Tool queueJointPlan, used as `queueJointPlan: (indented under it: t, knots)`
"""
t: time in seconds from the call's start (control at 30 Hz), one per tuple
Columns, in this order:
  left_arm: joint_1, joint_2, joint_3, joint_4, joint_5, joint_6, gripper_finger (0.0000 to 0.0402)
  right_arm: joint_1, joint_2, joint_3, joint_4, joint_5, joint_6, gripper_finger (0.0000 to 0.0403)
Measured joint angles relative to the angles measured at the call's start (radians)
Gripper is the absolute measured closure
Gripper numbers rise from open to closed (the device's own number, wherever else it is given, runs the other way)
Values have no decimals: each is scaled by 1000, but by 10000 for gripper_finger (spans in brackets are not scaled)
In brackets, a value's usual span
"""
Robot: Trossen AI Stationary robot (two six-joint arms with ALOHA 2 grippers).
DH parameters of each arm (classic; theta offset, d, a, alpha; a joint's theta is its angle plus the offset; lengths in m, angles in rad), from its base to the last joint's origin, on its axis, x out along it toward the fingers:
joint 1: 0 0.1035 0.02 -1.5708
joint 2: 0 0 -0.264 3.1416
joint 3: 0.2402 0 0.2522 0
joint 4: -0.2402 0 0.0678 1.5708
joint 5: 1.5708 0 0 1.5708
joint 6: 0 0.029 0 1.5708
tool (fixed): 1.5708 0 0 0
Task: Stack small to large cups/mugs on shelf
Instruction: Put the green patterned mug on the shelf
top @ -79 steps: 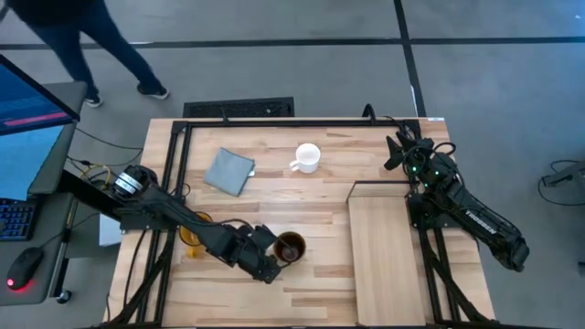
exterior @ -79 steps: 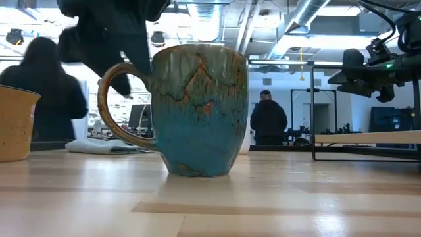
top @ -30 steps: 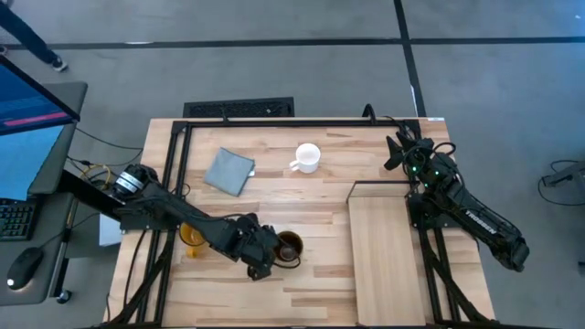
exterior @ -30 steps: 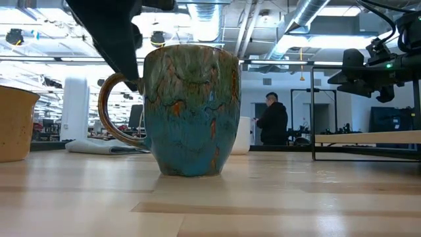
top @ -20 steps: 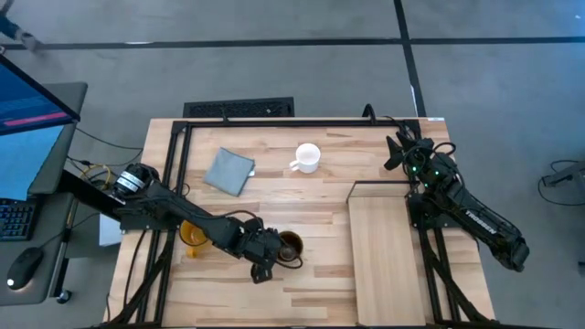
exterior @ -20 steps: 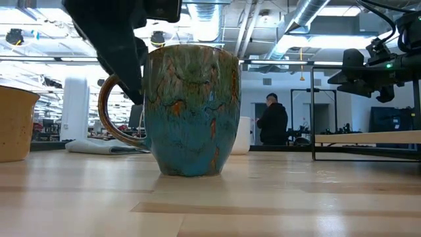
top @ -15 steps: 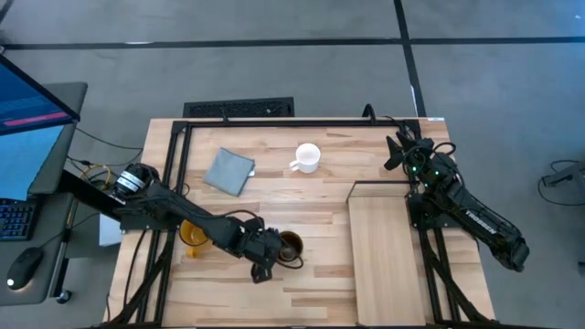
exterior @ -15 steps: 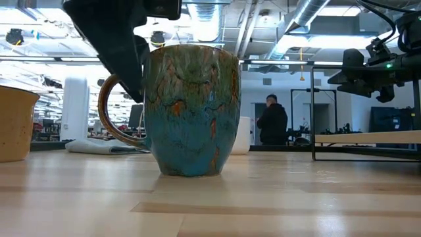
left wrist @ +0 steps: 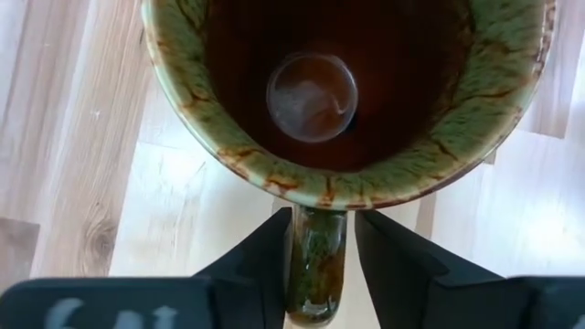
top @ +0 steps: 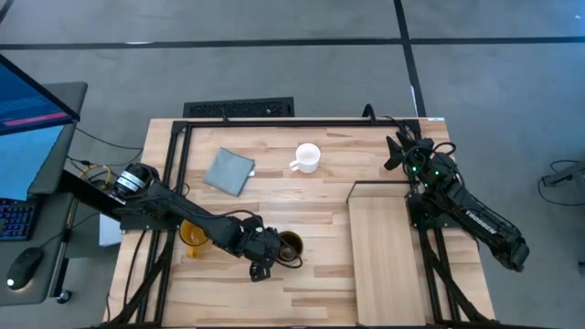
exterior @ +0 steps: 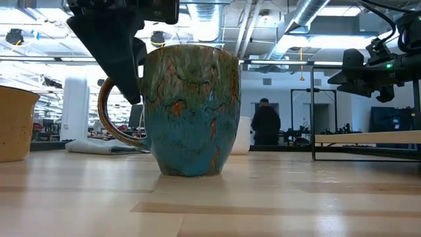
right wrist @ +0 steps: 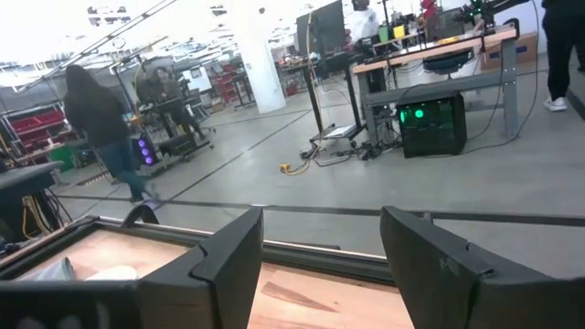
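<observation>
The dark brown mug [top: 291, 245], green and blue glazed outside [exterior: 191, 112], stands upright on its base near the table's front edge. My left gripper [top: 271, 252] is at the mug's handle and shows in the left wrist view [left wrist: 320, 219]. The yellow-orange mug [top: 192, 234] stands to the left, partly under my left arm. The white mug [top: 307, 157] stands at the far middle. The shelf [top: 384, 247] lies at the right. My right gripper [top: 395, 151] is open and empty above the shelf's far end. My left gripper pinches the mug's handle [left wrist: 315, 260] between its two fingers, one on each flat side of the loop. The fingers [exterior: 122, 59] come from above, slanting down from the table's left. The mug stands upright with its base on the table.
A grey-blue cloth [top: 228, 171] lies at the far left of the table. A dark frame [top: 183, 137] runs along the table's far and side edges. A person [exterior: 266, 122] stands in the room beyond the table.
My left gripper has come down beside the mug onto its handle and moved a little toward the mug. The mug has shifted slightly and turned a little.
</observation>
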Motion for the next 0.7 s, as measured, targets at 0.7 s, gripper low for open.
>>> queueJointPlan:
  t: [0.7]
  knots:
    - [2,0,0,-3,-33,-16,346,0,0,0,0,0,0,159]
